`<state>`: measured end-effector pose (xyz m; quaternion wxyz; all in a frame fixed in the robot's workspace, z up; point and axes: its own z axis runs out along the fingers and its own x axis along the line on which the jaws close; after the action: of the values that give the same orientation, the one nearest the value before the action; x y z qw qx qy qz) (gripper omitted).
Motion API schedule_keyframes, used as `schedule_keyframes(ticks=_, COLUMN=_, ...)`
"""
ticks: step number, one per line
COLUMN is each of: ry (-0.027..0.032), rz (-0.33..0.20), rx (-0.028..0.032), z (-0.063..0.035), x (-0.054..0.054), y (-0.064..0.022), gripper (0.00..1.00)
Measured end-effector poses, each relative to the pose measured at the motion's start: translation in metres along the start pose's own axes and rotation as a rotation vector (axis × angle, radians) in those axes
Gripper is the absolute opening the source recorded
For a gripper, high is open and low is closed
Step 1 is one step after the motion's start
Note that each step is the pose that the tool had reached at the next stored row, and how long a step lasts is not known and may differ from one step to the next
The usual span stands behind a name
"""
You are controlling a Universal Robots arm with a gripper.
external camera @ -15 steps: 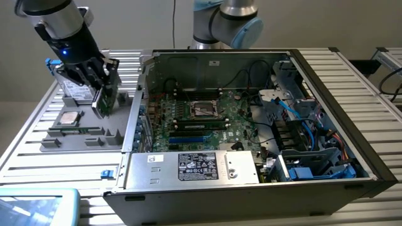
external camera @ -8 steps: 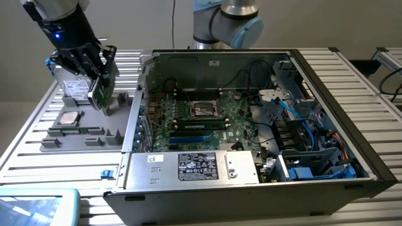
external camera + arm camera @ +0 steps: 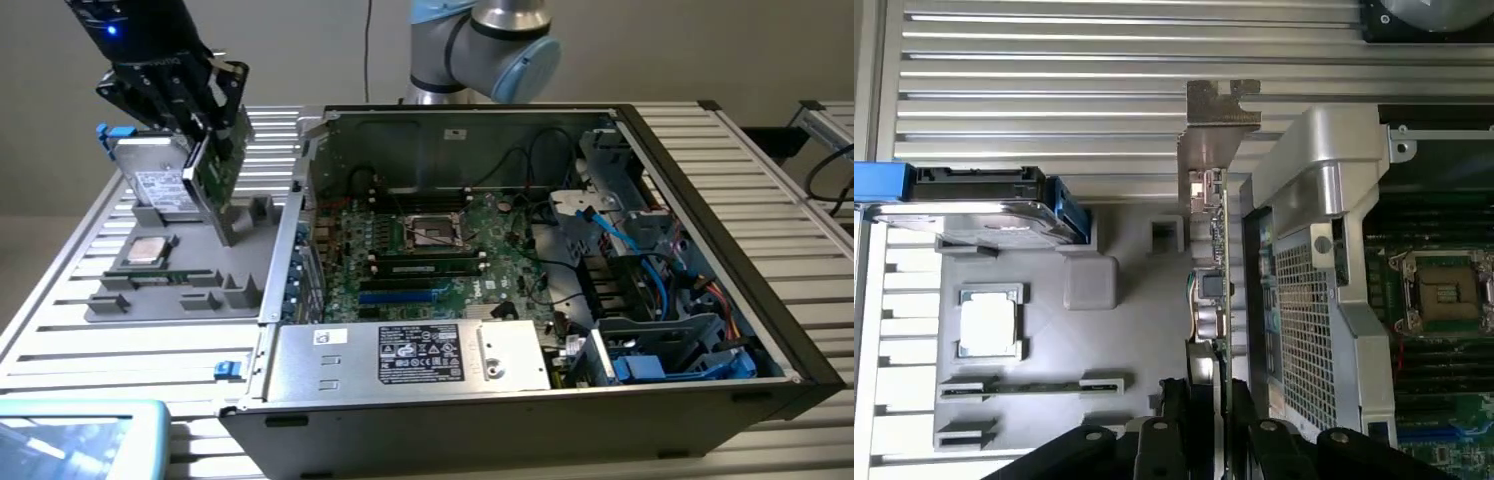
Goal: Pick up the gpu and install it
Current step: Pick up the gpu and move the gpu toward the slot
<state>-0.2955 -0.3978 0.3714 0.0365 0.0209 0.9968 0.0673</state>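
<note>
End effector (image 3: 198,125) points down over the grey tray (image 3: 254,300), clenched on the gpu (image 3: 220,170). The card stands upright, just beside the open computer case (image 3: 707,230) on the slatted desk (image 3: 80,340).

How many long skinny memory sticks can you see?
2. One stick lies on the tray by the cpu; another stick stands in the motherboard inside the case. More may be hidden.
</note>
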Motion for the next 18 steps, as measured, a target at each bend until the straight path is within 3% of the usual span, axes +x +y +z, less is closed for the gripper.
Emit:
schedule_keyframes(ticks=4, ry=0.0017, rz=0.000, rx=0.0002, z=-0.0176, x=-0.010, y=0.0007, gripper=0.28)
schedule_keyframes(ticks=10, ry=0.0034, rz=0.001, rx=-0.0010, z=-0.0434, x=-0.035, y=-0.0014, gripper=0.28)
schedule_keyframes(ticks=18, ry=0.0038, rz=0.001, rx=-0.0096, z=-0.0565, x=-0.072, y=-0.0024, gripper=0.28)
